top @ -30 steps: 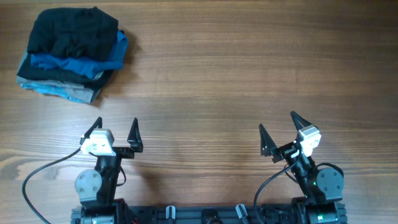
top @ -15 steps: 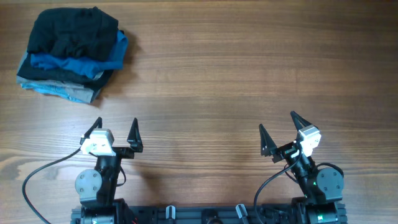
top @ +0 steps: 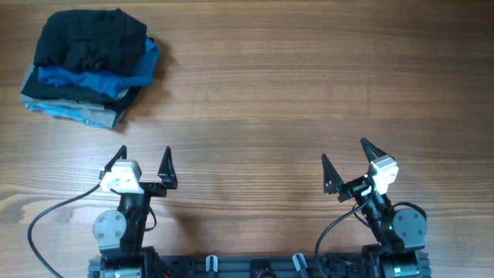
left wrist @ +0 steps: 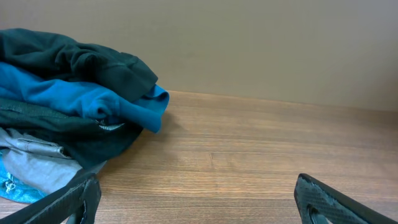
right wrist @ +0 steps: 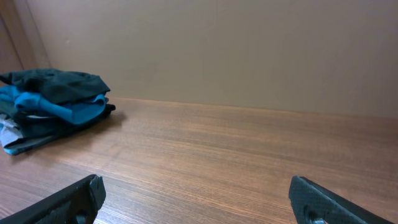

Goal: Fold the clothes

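Wooden table (top: 309, 93), black shirt (top: 89, 35) atop pile (top: 96, 81), left hand (top: 144, 154), right hand (top: 344, 150) both spread apart

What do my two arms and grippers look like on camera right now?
Both arms are black. The left gripper and right gripper each have two pointed, triangular black fingers with a white block behind them. The left arm shows a grey round joint and a looping black cable; the right arm carries a small green light.
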Action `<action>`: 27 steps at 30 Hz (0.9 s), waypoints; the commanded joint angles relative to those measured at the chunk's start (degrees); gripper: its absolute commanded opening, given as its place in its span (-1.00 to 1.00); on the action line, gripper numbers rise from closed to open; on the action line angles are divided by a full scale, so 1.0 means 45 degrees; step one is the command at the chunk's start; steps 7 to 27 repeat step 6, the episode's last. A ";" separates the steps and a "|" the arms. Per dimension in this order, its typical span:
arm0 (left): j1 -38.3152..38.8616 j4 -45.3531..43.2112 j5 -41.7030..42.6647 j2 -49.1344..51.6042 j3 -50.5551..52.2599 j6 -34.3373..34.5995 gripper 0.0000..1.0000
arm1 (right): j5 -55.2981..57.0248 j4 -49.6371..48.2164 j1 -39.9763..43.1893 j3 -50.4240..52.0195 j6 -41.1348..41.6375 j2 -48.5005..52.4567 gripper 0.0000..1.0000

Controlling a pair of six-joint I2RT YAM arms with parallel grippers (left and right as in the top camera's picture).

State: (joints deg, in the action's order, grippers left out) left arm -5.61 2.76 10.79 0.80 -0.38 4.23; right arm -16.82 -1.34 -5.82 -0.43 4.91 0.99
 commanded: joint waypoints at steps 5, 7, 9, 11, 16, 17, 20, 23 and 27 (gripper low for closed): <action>0.0092 0.0107 0.0204 -0.0092 0.0010 0.0170 1.00 | 0.0121 -0.0029 -0.0049 0.0029 0.0034 -0.0092 1.00; 0.0092 0.0107 0.0199 -0.0092 0.0010 0.0170 1.00 | 0.0121 -0.0029 -0.0049 0.0029 0.0034 -0.0092 1.00; 0.0092 0.0107 0.0199 -0.0092 0.0010 0.0170 1.00 | 0.0121 -0.0029 -0.0049 0.0029 0.0034 -0.0092 1.00; 0.0092 0.0107 0.0199 -0.0092 0.0010 0.0170 1.00 | 0.0121 -0.0029 -0.0049 0.0029 0.0034 -0.0092 1.00; 0.0092 0.0107 0.0199 -0.0092 0.0010 0.0170 1.00 | 0.0121 -0.0029 -0.0049 0.0029 0.0034 -0.0092 1.00; 0.0092 0.0107 0.0199 -0.0092 0.0010 0.0170 1.00 | 0.0121 -0.0029 -0.0049 0.0029 0.0034 -0.0092 1.00; 0.0092 0.0107 0.0199 -0.0092 0.0010 0.0170 1.00 | 0.0121 -0.0029 -0.0049 0.0029 0.0034 -0.0092 1.00; 0.0092 0.0107 0.0199 -0.0092 0.0010 0.0170 1.00 | 0.0121 -0.0029 -0.0049 0.0029 0.0034 -0.0092 1.00; 0.0092 0.0107 0.0199 -0.0092 0.0010 0.0170 1.00 | 0.0121 -0.0029 -0.0049 0.0029 0.0034 -0.0092 1.00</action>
